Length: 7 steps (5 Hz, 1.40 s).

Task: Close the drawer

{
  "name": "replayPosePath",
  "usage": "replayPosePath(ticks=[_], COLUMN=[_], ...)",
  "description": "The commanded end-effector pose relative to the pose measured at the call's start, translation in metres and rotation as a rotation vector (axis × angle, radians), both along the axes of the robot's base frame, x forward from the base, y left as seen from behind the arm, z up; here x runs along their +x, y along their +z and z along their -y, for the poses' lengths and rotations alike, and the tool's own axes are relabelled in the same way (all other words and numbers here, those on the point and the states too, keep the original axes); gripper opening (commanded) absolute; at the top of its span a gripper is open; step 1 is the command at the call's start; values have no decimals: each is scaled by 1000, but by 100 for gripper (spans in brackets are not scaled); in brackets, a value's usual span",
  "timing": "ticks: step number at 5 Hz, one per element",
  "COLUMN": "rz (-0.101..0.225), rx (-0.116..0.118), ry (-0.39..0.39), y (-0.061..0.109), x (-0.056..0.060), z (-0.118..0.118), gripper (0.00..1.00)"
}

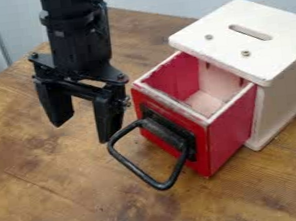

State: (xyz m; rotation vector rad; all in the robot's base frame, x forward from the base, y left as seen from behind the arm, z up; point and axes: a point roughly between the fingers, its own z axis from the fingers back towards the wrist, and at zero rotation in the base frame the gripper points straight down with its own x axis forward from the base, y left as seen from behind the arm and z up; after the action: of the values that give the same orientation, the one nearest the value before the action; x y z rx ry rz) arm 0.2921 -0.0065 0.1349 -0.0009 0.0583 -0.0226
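The red drawer stands pulled out of the pale cream cabinet, its pale wood interior open to view. Its red front panel faces the lower left, and the large black loop handle juts out from it above the table. My black gripper is upright just left of the drawer front, above the handle's upper end. Its two fingers are spread apart and hold nothing. The right finger is close to the panel; I cannot tell if it touches.
The cabinet has a slotted top and sits at the right on a worn wooden table. A pale wall runs behind the table's far edge.
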Motion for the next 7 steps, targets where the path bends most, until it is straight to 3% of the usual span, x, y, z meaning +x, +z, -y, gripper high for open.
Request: replayPosePath(ticks=[1,2,3,5,7], rz=[158,253,232,210,227], rx=[3,-6,-6,-4,-17], ry=[17,-29,-28,24,-10], y=[-7,-30,-38,-38,-51], x=[-4,-3,7,45,58], z=[7,17,38,67,75], gripper=[100,100,100,100,100])
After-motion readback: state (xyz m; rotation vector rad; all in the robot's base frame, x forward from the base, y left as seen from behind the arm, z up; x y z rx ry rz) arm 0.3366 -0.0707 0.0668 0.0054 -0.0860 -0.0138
